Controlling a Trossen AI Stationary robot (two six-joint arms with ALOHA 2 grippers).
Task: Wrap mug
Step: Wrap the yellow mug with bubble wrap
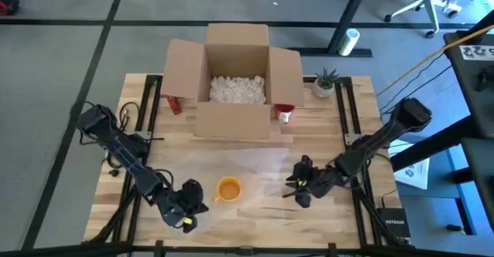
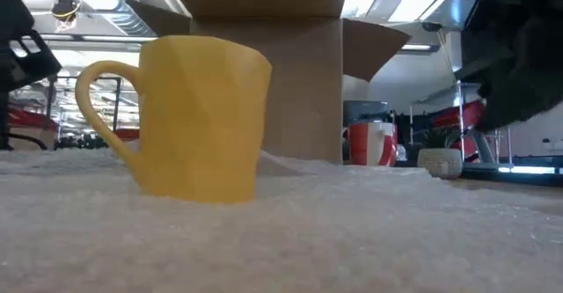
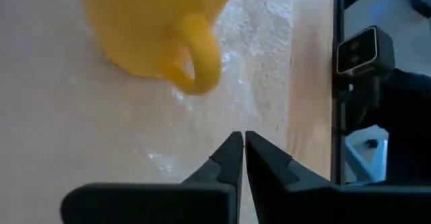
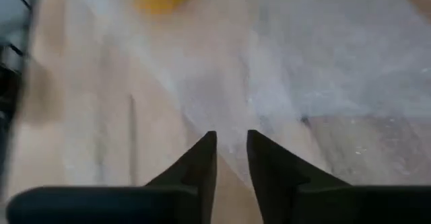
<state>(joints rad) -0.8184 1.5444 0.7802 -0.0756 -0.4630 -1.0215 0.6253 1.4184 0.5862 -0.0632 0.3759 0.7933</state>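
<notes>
left gripper (image 3: 237, 143) clenched, empty, low beside mug handle. right gripper (image 4: 232, 143) parted a little, gripping nothing, hovering over near edge of clear wrap sheet (image 1: 255, 168). yellow mug (image 1: 228, 189) upright on sheet's left part, handle toward left gripper, front of desk (image 1: 231, 218). open cardboard box (image 1: 235, 79) behind. risk: thin sheet slips from pinch, or lifted sheet drags and tips mug; left gripper could knock handle.

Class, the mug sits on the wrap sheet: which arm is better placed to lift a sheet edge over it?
Probably the right. The right gripper is over the sheet's near edge; the left gripper sits beside the yellow mug's handle.
</notes>
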